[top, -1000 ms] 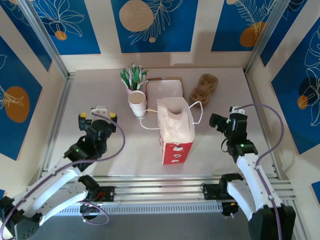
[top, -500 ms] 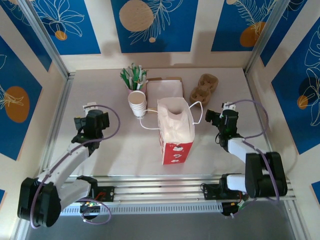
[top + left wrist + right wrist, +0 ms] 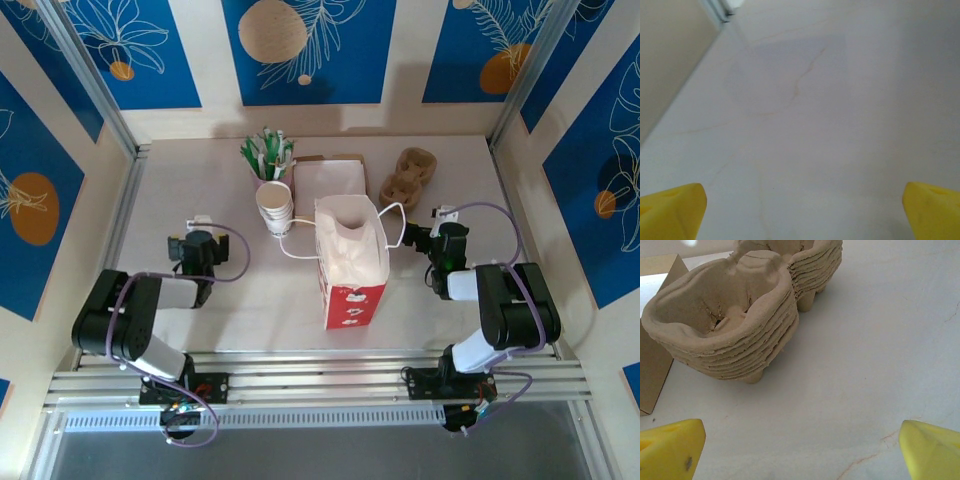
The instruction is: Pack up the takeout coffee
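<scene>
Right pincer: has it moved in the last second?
Yes. In the top view the right pincer has shifted left, closer to the paper bag.

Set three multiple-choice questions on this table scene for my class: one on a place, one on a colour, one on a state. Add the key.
1. Where is the brown cup carrier relative to the paper bag?
A. inside it
B. beyond it, to the right
C. in front of it, by the arm bases

2. What colour is the bag's bottom band?
A. green
B. black
C. red

3. How does the right pincer stand?
A. open, holding nothing
B. shut on a cup
C. shut on the bag's handle

Key:
1 B, the carrier sits at the far side, right of the bag.
2 C, the top view shows a red strip at the bag's base.
3 A, its yellow fingers stand wide apart over bare table.
</scene>
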### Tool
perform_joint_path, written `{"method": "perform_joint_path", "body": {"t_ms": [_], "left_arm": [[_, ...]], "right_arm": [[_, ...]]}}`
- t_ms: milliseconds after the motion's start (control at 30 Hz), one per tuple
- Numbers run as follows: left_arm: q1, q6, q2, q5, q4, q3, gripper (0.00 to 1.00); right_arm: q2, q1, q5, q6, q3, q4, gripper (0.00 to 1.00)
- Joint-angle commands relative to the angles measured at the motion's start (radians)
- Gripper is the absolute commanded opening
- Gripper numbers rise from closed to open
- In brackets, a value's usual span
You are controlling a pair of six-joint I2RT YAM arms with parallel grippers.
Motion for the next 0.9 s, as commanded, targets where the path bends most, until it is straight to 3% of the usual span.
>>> {"method": "perform_joint_path", "body": {"t_ms": [0, 33, 100, 267, 867], "left_arm": [[0.058, 0.019, 0.001, 0.244, 0.114, 0.001, 1.0], [0.061, 0.049, 0.046, 0.28, 0.253, -0.034, 1.0], [0.066, 0.023, 0.034, 0.26, 0.203, -0.021, 1.0], [0.062, 0.015, 0.035, 0.203, 0.261, -0.048, 1.0], [0.066, 0.021, 0.035, 0.235, 0.249, -0.041, 1.0]], "right_arm": [[-0.014, -0.005, -0.016, -0.016, 0.001, 0.045, 0.99], [-0.01, -0.004, -0.015, -0.018, -0.002, 0.057, 0.99], [-0.012, -0.004, -0.016, -0.017, -0.001, 0.052, 0.99], [-0.011, 0.005, 0.002, -0.021, 0.001, 0.049, 0.99], [-0.013, 0.011, 0.014, -0.024, 0.001, 0.05, 0.99]]}}
